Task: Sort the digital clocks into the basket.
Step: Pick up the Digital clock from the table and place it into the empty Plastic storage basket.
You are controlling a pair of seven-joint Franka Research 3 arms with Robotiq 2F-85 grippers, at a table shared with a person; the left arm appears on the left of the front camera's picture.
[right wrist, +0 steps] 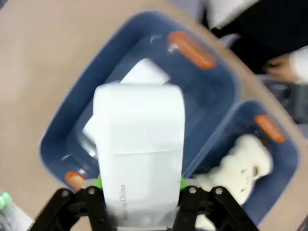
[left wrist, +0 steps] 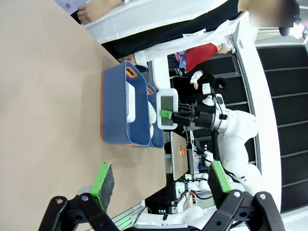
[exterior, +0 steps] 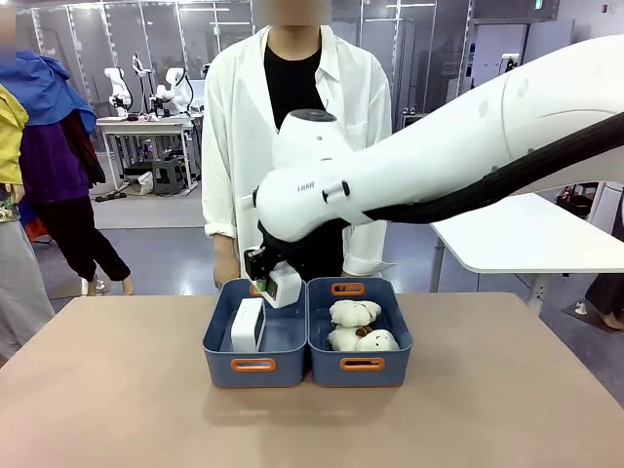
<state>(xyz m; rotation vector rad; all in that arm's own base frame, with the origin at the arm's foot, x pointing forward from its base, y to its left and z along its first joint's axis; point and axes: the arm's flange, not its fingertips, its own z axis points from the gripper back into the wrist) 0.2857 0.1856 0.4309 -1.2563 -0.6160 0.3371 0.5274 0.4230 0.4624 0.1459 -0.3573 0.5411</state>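
Right arm: enters from the frame's right, reaches across to centre, wrist bent downward. Right gripper (exterior: 276,284): at centre frame, fingers clamped on a clock (exterior: 285,286). Left gripper (left wrist: 159,185): jaws spread wide, nothing between the green pads (left wrist: 103,180).

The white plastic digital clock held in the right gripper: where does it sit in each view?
Front view: white rounded plastic digital clock at centre, above the dark-blue plastic basket.
Left wrist view: right of centre, screen facing the camera.
Right wrist view: fills the middle, over the basket.
Shared landmark: the basket's orange handle slot.
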